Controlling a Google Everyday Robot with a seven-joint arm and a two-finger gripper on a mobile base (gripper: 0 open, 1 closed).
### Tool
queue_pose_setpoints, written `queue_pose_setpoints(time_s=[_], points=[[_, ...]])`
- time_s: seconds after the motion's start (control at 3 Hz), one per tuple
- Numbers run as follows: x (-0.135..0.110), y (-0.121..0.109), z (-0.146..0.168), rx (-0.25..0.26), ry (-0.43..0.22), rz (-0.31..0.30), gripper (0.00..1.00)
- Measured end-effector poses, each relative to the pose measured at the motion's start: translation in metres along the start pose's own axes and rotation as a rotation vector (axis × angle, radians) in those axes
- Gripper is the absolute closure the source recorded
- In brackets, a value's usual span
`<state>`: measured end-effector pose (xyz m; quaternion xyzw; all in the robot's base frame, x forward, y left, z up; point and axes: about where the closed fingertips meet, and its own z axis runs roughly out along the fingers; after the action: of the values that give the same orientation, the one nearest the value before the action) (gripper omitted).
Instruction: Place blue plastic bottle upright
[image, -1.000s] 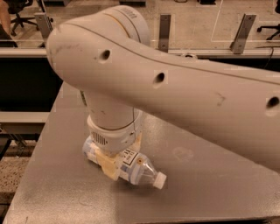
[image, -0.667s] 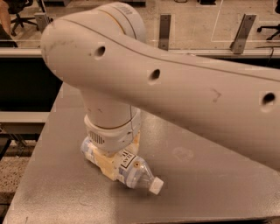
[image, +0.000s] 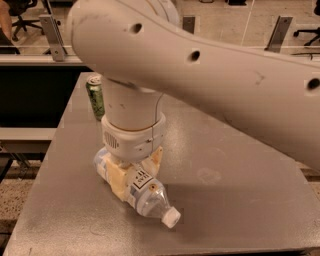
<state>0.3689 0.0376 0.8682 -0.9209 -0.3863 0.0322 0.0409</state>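
Table (image: 240, 200): grey top was spread beneath the hand.
Gripper (image: 134, 172): was held low, apparently clamped on the bottle's middle.
Blue plastic bottle (image: 150, 192): was laid flat directly under the hand, long axis level, crosswise to the fingers.
Cap (image: 171, 217): was pointed out past the hand, toward the table's near edge.

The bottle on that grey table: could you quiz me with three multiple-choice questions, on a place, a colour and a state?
1. Where is the green can? A) back left of the table B) on the floor C) on a chair
2. The cap of the bottle is: A) red B) white C) black
3. The bottle is: A) upright B) lying down, tool shut across it C) in mid-air
Answers: 1 A, it stands near the far left edge; 2 B, the cap shows white; 3 B, it lies flat in the tool's grip.
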Motion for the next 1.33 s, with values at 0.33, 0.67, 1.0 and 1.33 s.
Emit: queue_pose_setpoints(time_s=[0.33,0.67,1.0,1.33], points=[[0.006,0.001,-0.016,0.141,0.067,0.163,1.00],[0.009,-0.006,-0.035,0.275,0.161,0.290,1.00],[0.021,-0.024,-0.052,0.384,0.260,0.385,1.00],[0.022,-0.025,-0.052,0.383,0.260,0.382,1.00]])
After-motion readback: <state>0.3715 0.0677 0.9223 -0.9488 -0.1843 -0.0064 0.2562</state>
